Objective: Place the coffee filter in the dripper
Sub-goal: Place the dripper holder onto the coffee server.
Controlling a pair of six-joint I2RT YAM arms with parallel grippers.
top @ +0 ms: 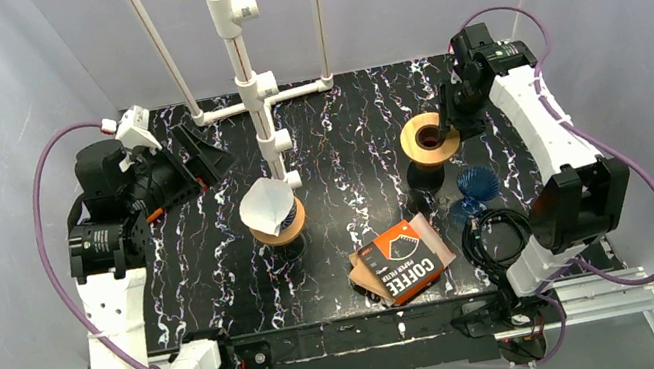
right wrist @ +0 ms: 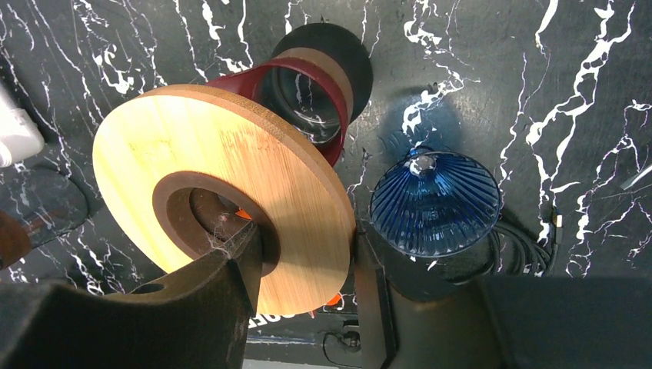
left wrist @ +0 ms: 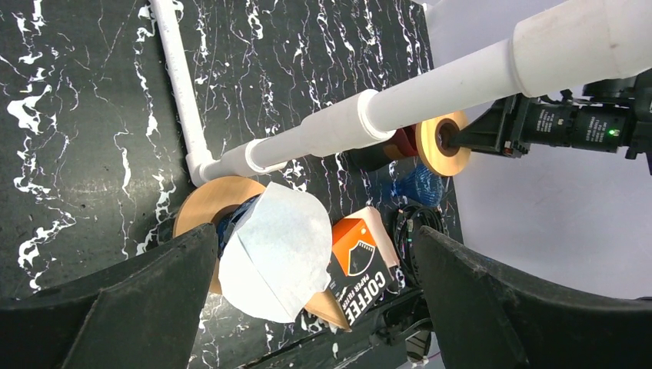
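Left hand (top: 208, 155) released; right hand (top: 443, 118) grasps wooden ring (top: 412, 144). Filter (top: 264, 206) stands high in dripper (top: 290, 227); a bump could unseat it.

Black marbled table (top: 346, 140). Right claw (top: 443, 128) pinches rim of a wooden-ringed stand (top: 419, 142); blue glass dripper (top: 478, 182) just beside that claw, cable coil (top: 499, 233) and orange filter box (top: 404, 260) farther off. Ahead of left claw (top: 204, 155), well apart, second wooden-ringed stand (top: 290, 229).
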